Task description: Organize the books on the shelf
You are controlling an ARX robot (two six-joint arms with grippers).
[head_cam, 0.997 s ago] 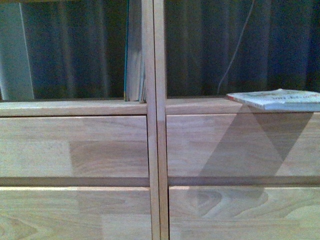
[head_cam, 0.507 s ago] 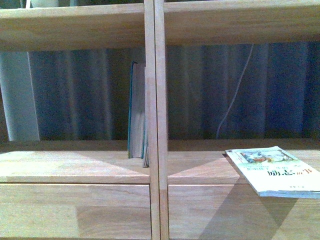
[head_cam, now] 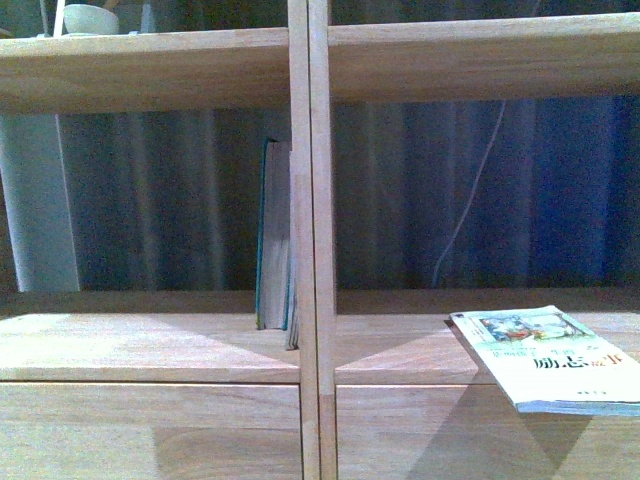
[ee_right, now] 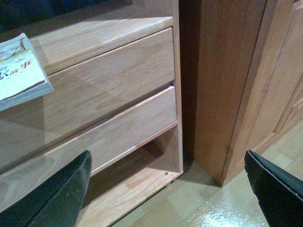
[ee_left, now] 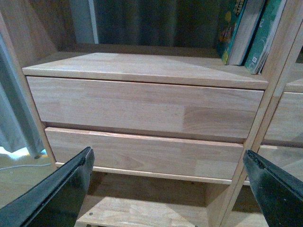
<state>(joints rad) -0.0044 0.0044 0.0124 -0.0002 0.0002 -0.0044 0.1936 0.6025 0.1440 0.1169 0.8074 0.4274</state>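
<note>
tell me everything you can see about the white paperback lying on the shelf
The white paperback is thin, with a pale cover showing a coloured illustration at one end and large dark characters at the other. It lies flat, cover up, on the light wood shelf, right of the double upright and slightly askew. Its near end sticks out past the shelf's front edge and shadows the drawer front below. Only the shelf touches it.

You see the white paperback point(head_cam: 550, 355) run off the right edge of the front view, its smaller print too tiny to read. The teal books point(head_cam: 271, 240) stand partly hidden behind the central upright point(head_cam: 308, 250); the left wrist view crops their tops.
</note>
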